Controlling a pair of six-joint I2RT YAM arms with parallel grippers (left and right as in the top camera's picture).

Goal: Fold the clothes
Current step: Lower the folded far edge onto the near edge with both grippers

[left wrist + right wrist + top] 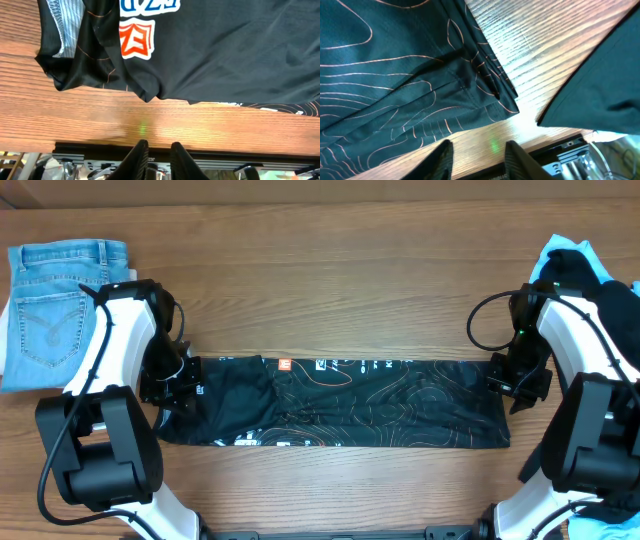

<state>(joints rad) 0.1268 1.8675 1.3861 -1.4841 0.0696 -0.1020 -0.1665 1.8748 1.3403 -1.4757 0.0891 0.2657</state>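
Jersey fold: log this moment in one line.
jersey: long folded strip, flat on table | left gripper: open, empty, at its left end | right gripper: open, empty, at its right end | jeans: far left

You are getting bright, even overhead light, with glare washing over the table [545, 45] just beyond the right gripper [477, 152]. A faint green spot is glowing on the wood directly ahead of it and of the left gripper [157, 152].
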